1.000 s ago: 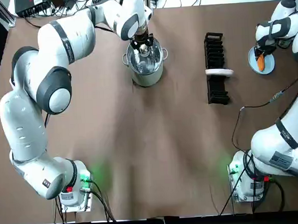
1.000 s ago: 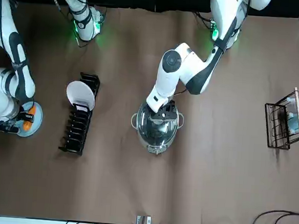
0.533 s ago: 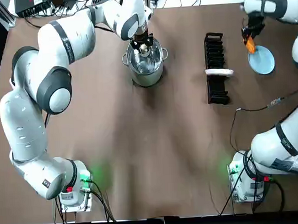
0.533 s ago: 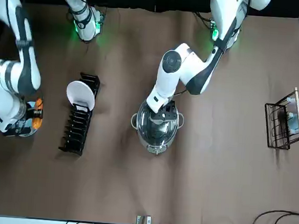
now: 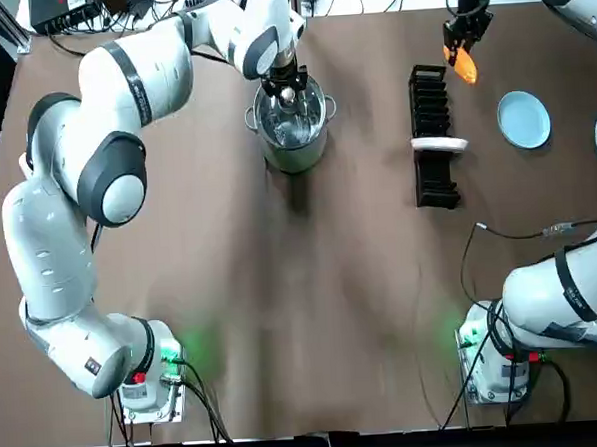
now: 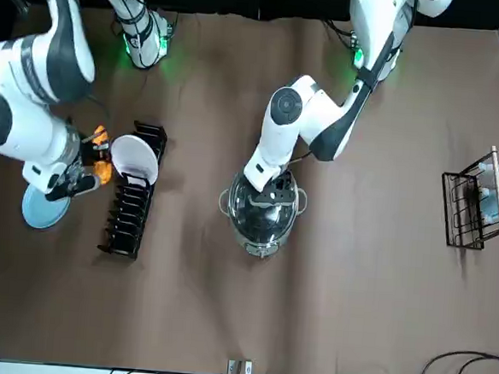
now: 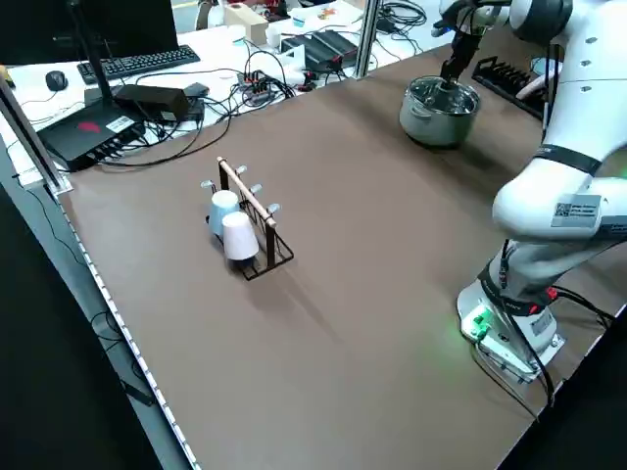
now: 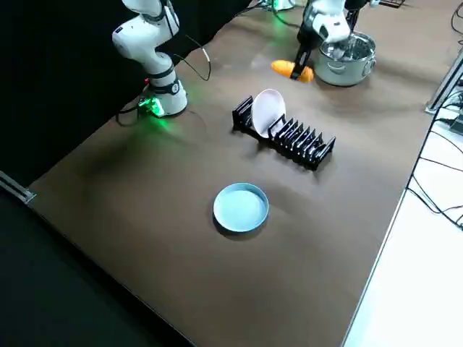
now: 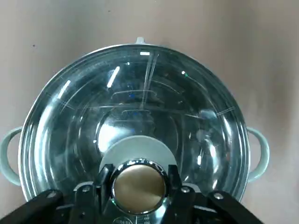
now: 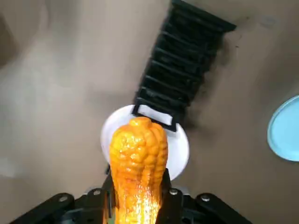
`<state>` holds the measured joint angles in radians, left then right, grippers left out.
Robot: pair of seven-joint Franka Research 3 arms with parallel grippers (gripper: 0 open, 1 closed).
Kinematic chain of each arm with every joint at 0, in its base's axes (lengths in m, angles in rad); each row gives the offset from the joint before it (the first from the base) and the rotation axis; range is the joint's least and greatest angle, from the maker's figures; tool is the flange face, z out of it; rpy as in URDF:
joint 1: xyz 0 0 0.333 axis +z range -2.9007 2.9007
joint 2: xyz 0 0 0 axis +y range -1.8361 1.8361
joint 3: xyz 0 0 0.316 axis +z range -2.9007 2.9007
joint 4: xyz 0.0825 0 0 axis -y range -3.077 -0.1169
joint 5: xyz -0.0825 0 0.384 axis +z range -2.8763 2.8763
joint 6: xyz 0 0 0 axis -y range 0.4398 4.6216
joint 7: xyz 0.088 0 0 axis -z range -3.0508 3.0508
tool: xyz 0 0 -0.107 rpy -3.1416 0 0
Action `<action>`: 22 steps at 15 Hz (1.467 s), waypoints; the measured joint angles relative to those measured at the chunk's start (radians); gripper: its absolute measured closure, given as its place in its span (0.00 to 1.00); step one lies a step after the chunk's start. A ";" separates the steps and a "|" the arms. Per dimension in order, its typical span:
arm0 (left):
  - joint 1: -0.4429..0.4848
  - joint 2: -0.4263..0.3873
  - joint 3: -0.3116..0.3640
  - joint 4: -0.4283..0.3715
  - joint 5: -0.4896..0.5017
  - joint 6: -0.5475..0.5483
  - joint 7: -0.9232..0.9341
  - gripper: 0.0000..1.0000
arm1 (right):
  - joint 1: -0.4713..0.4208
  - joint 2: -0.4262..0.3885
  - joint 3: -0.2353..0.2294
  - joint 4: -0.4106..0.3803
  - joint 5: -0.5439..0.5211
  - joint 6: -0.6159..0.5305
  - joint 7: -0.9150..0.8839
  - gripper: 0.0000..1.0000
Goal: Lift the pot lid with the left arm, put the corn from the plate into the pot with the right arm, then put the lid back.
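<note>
Fingers of the right gripper [image 5: 461,55] are pinching the single ear of corn [image 10: 138,154] by one end, and it is hanging aloft beside the far end of the black dish rack [image 5: 432,126], between the blue plate [image 5: 524,120] and the pot [image 5: 293,152]. Across the table, the left gripper [image 5: 287,86] is sitting on the glass lid [image 9: 140,93], its fingers [image 9: 102,179] looking clamped against the knob [image 9: 139,184], while the lid is resting on the pot, not yet raised. I am judging that the main hazard: if the corn is arriving before the lid is lifting clear, it will be striking the glass or the left arm's wrist. A loose end-on pinch could also be letting the ear swing or slip over the dish rack. I am counting one corn, one pot, one lid, one blue plate lying bare, one white plate [image 5: 439,144] standing in the dish rack, and one wire rack [image 6: 469,211] well apart, carrying at least two cups [image 7: 238,238].
</note>
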<state>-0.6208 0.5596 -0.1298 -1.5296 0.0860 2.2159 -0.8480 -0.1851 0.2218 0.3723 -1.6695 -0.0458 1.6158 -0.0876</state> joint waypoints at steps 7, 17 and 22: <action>-0.005 0.001 0.004 0.002 0.003 -0.001 -0.014 0.49 | 0.074 -0.004 0.050 0.039 0.024 -0.026 0.179 0.62; 0.243 -0.231 -0.036 0.033 -0.004 -0.270 0.189 0.49 | 0.169 0.023 0.050 0.085 0.039 0.040 0.322 0.62; 0.406 -0.256 -0.054 -0.011 -0.045 -0.363 0.457 0.49 | 0.347 0.142 0.048 0.150 0.025 0.190 0.571 0.62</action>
<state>-0.2146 0.3034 -0.1841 -1.5407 0.0405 1.8532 -0.3913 0.1622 0.3642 0.4203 -1.5195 -0.0208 1.8054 0.4835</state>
